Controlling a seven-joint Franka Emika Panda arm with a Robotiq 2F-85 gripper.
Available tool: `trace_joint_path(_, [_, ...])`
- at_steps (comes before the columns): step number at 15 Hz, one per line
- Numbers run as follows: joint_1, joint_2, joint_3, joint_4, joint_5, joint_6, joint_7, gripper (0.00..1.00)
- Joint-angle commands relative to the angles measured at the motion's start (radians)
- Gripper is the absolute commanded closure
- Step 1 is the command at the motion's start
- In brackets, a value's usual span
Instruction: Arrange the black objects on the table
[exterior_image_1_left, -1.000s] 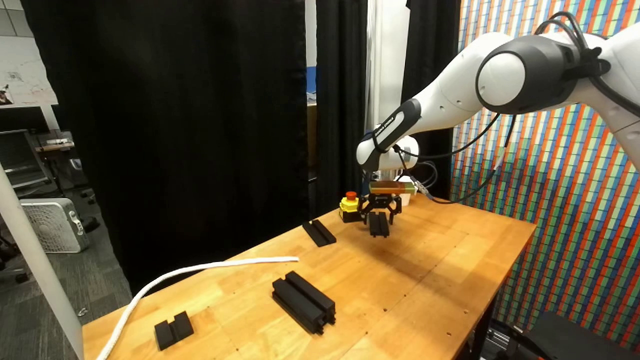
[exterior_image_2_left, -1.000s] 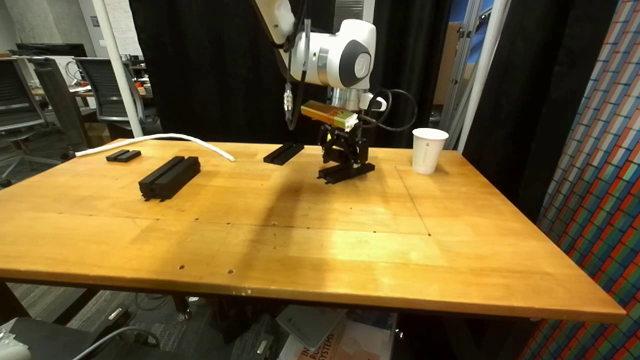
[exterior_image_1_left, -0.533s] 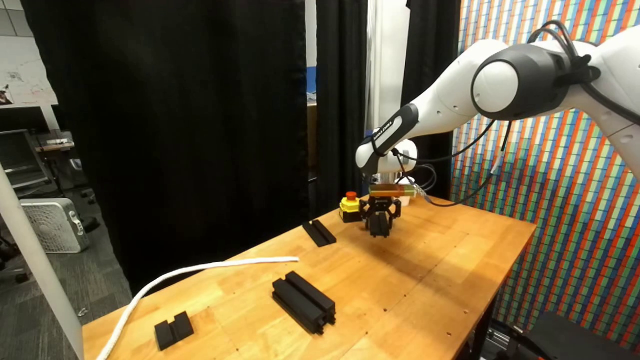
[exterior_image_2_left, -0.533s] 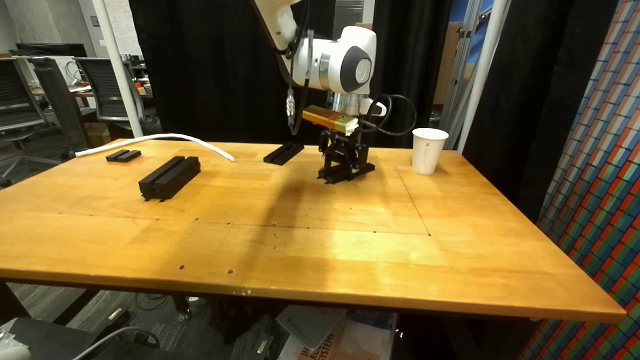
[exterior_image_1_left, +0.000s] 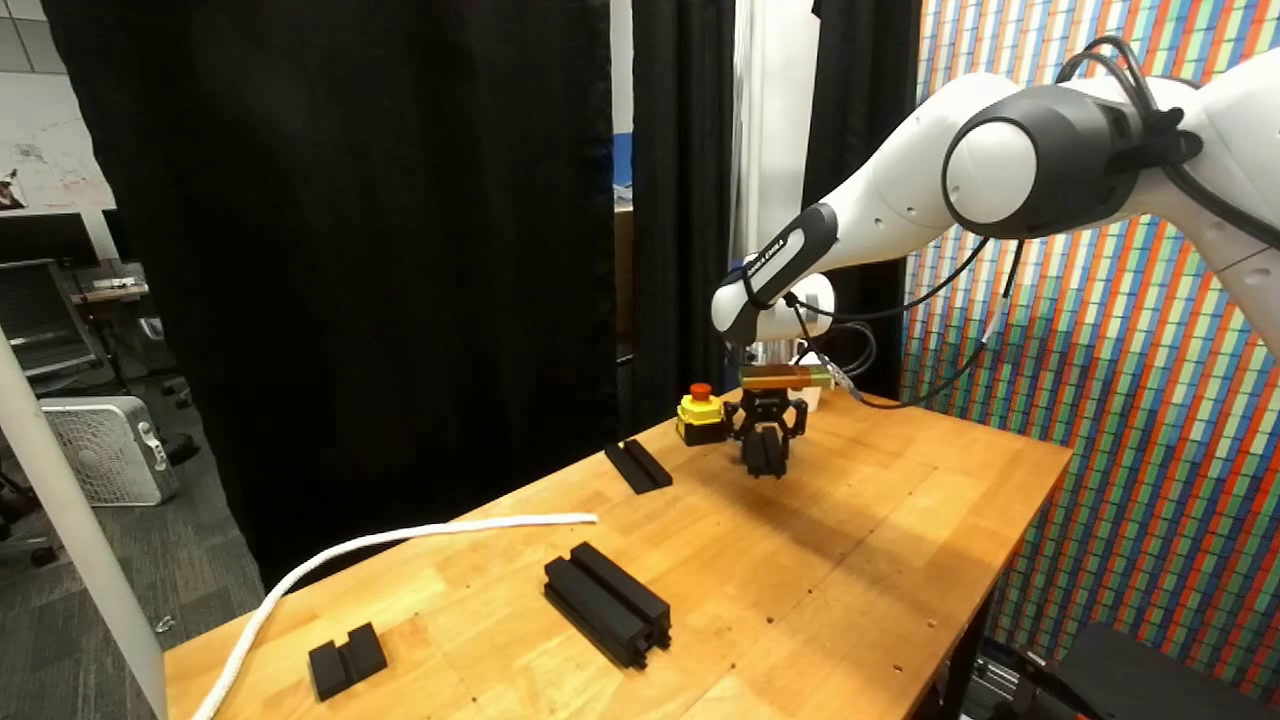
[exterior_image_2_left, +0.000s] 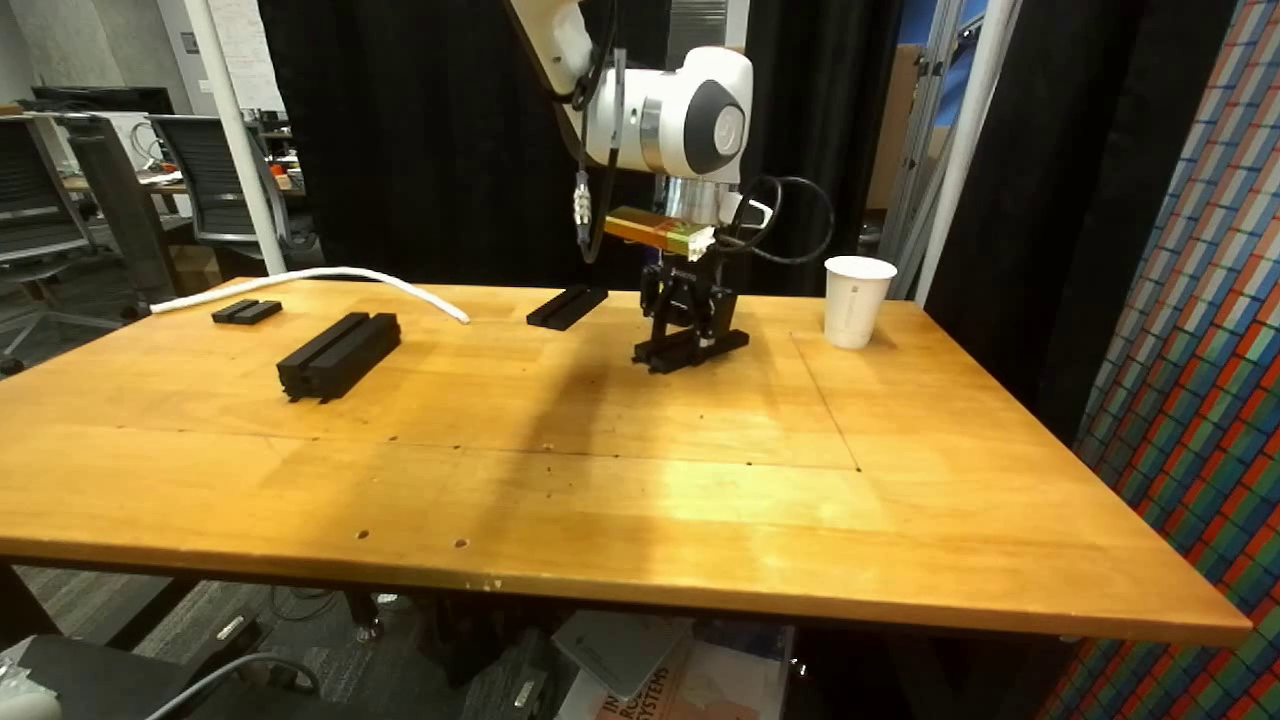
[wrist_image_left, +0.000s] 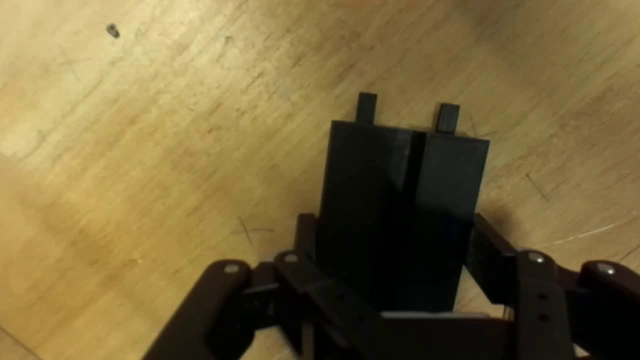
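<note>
A grooved black block (wrist_image_left: 372, 175) with two small tabs at its end lies between the fingers of my gripper (wrist_image_left: 392, 237), and the fingers press on both its long sides. In both exterior views this block (exterior_image_1_left: 767, 462) is at the table's far part, directly under the gripper (exterior_image_2_left: 690, 345); whether it touches the wood I cannot tell. A flat grooved black piece (exterior_image_1_left: 638, 467) lies nearby, close to the curtain-side edge. The thick black block (exterior_image_1_left: 608, 604) sits farther off, and a small black piece (exterior_image_2_left: 246, 312) lies near the table's end. The held block's near end is hidden by the gripper.
Beside the gripper stands a yellow and black box with a red button (exterior_image_1_left: 700, 414). A white paper cup (exterior_image_2_left: 857, 300) stands near the table edge. A white cord (exterior_image_1_left: 440, 530) curves along the table (exterior_image_2_left: 700, 520) on the curtain side.
My gripper has come down a little, its fingers have moved inward from wide apart onto the black block, and it has risen slightly. The block has shifted and turned slightly.
</note>
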Motion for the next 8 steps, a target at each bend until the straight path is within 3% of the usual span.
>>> trace_joint_path(1, [0.06, -0.118, -0.041, -0.129, -0.045, -0.029, 0.083, 0.52])
trace_joint_path(4, [0.114, -0.225, -0.042, -0.276, -0.081, 0.003, 0.143, 0.52])
trace_joint_path(8, [0.199, -0.351, 0.005, -0.45, -0.116, 0.028, 0.18, 0.52])
